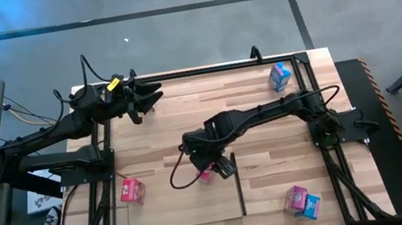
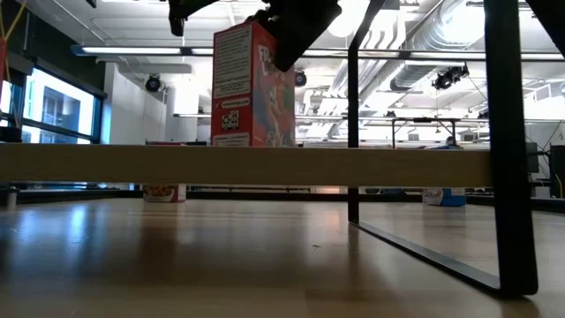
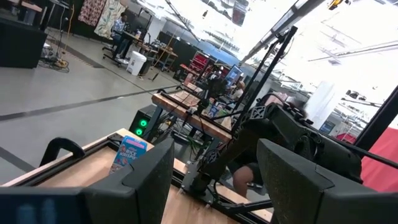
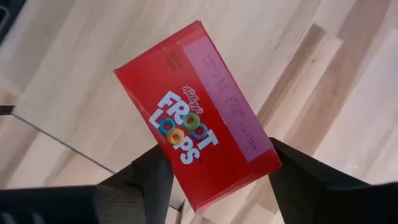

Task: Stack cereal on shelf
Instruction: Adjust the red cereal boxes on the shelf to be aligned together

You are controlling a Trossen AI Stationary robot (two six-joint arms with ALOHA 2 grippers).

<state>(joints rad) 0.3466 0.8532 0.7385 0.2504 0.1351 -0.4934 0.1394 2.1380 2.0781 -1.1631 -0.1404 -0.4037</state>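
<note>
A red cereal box (image 4: pixel 196 118) stands upright on the light wood shelf (image 2: pixel 265 165), which lies near the table's middle (image 1: pixel 184 205). In the low view the box (image 2: pixel 252 84) rises from the shelf board. My right gripper (image 1: pixel 217 167) points steeply down over the box's top (image 4: pixel 211 186), open. One finger (image 4: pixel 146 183) is on each side of the top's end, and the top lies slanted between them. My left gripper (image 1: pixel 148 101) waits open at the table's far left, raised (image 3: pixel 214 162). My right gripper comes at the red box from above, its fingers close against the two long edges of the top's end (image 4: pixel 249 168). Whether they touch it I cannot tell. The box stands on its bottom on the shelf board.
A pink box (image 1: pixel 132 191) sits at the shelf's left edge. A blue box (image 1: pixel 280 76) stands at the far right, and a pink and a blue box (image 1: pixel 302 202) lie at the near right. Dark shelf uprights (image 2: pixel 353 115) (image 2: pixel 509 141) stand right of the red box.
</note>
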